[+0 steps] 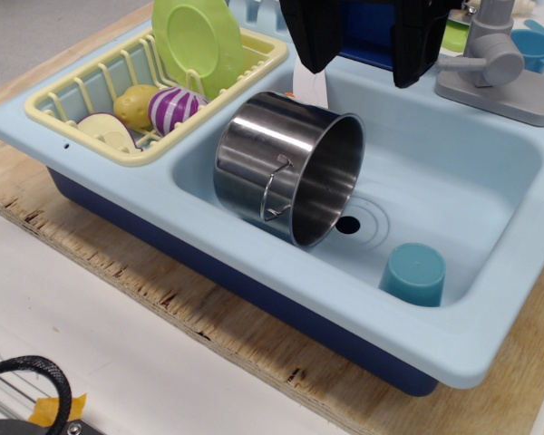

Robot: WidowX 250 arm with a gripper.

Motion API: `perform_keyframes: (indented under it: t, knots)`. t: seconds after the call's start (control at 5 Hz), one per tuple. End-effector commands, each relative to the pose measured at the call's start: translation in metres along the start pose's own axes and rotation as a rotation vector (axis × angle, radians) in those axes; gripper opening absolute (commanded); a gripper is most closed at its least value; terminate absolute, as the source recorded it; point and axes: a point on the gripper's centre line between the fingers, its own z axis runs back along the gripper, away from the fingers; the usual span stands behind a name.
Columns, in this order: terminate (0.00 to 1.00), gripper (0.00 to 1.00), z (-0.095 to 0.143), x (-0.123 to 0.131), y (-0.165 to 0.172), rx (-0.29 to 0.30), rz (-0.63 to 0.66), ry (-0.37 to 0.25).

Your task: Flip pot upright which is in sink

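The shiny steel pot (272,163) lies on its side at the left of the light blue sink (453,181), with its open mouth facing right and toward the front. One wire loop handle (276,192) shows on its near side. The pot's rim rests next to the round drain hole (347,224). My gripper (361,74) hangs at the top of the view, above and behind the pot. Its two black fingers (313,41) stand wide apart with nothing between them, and they do not touch the pot.
A small teal cup (414,274) stands upside down at the sink's front right. The grey faucet (494,63) is at the back right. A yellow dish rack (82,100) on the left holds a green plate (198,41) and toy food. The sink sits on a wooden board (118,263).
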Motion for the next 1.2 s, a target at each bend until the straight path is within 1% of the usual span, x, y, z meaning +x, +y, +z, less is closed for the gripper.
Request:
perform_keyframes:
  t: [0.0, 0.2, 0.4, 0.6, 0.8, 1.0]
  knots:
    - [0.00, 1.00, 0.000, 0.000, 0.000, 0.000, 0.000, 0.000]
    - [0.00, 1.00, -0.002, 0.001, -0.004, 0.135, 0.022, 0.065]
    - [0.00, 1.00, -0.001, 0.001, -0.005, 0.245, 0.076, 0.076]
    - [0.00, 1.00, -0.013, 0.001, -0.008, 0.382, 0.140, 0.133]
    - [0.00, 1.00, -0.026, -0.001, -0.007, 0.571, 0.204, 0.188]
    - [0.00, 1.00, -0.037, 0.000, -0.002, 0.631, 0.211, 0.210]
